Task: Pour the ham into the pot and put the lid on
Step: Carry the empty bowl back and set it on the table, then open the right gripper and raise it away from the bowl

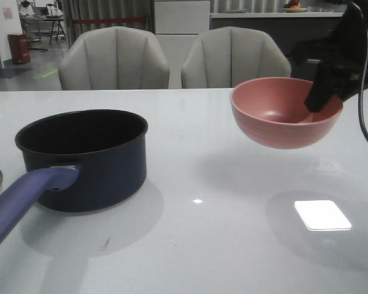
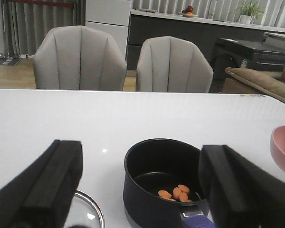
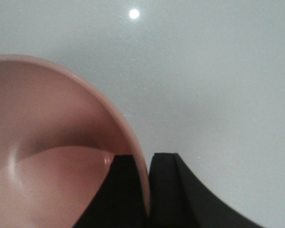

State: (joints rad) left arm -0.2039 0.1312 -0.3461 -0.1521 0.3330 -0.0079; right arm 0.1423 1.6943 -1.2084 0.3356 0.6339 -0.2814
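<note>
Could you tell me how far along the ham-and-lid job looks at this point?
Pouring looks done: the ham lies in the pot. The right gripper holds the pink bowl, apparently empty, above the table. Left: covering; the lid lies beside the pot, the left gripper open.

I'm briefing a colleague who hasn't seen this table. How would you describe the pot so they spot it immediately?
On the white table, look to the robot's left side, opposite the pink bowl held up in the air by the right gripper. The pot stands there on the surface. It is dark navy with a black inside, a long purple-blue handle and orange ham pieces on its bottom.
</note>
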